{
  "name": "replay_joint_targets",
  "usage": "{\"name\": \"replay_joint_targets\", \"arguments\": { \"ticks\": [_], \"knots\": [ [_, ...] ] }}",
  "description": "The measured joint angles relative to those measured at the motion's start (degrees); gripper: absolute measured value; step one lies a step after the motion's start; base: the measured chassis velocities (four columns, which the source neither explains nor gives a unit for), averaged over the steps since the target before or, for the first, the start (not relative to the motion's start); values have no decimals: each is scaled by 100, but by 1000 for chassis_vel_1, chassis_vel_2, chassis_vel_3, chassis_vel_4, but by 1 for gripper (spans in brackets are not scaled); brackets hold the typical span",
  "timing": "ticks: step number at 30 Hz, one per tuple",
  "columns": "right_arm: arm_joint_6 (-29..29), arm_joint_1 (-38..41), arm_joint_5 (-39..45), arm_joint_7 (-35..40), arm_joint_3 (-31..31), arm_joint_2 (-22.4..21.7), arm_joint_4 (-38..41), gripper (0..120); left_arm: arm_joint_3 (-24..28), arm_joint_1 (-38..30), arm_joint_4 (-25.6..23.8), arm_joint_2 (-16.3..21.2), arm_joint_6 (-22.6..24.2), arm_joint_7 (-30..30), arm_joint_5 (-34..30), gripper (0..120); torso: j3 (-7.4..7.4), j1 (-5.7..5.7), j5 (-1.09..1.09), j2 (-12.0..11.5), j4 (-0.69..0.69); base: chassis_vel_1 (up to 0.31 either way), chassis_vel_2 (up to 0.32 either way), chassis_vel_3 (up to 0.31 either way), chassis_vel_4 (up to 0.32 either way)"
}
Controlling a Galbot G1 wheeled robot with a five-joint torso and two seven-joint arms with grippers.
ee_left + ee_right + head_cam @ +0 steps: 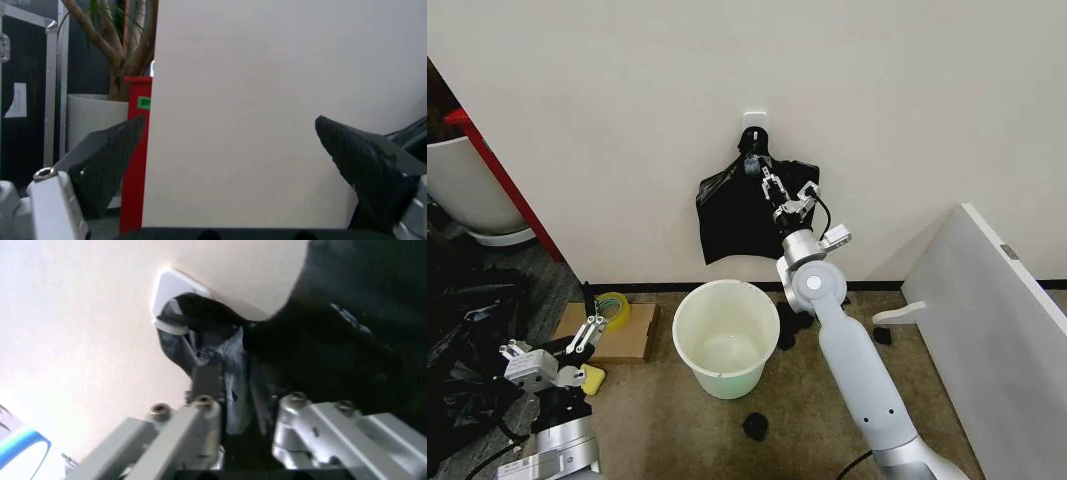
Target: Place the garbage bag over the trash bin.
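The trash bin (727,378), a round white bucket, stands open on the carpet below the wall. Above it a bunch of flat black bags (732,222) hangs from a white wall hook (755,121), looped over it at the top; the garbage bag cannot be told apart among them. My right gripper (779,192) reaches up to the bunch just under the hook (175,296). Its fingers are shut on a fold of black bag (230,357), with the rest of the bags (347,340) beside it. Low at the left, my left gripper (549,342) (227,150) is open and holds nothing.
A cardboard box (622,340) with a tape roll (613,304) lies left of the bin. Crinkled black plastic (462,340) is heaped at the far left near a big white pot (467,190). Small black scraps (755,426) dot the carpet. A white panel (997,320) slants at the right.
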Motion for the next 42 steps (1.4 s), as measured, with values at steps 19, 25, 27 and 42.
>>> {"name": "replay_joint_targets", "arguments": {
  "ticks": [19,25,27,42],
  "knots": [
    [233,-1204,-485,-862,-97,-716,638,0,33,-187,176,29,36,-147,-1,100,0,0,1,0,0,0,0,0,0],
    [360,-1868,-890,-1407,-106,-921,943,0,17,-132,71,75,35,-171,-8,100,-1,0,0,1,0,0,0,0,0],
    [391,-1955,-979,-1507,-100,-959,960,0,14,-122,47,82,35,-172,-9,100,0,0,1,1,1,0,0,0,0],
    [756,-2689,-1937,-3056,209,-1617,809,0,25,-99,-76,143,36,-200,-14,100,-1,0,0,1,0,0,0,0,0]
  ]
}}
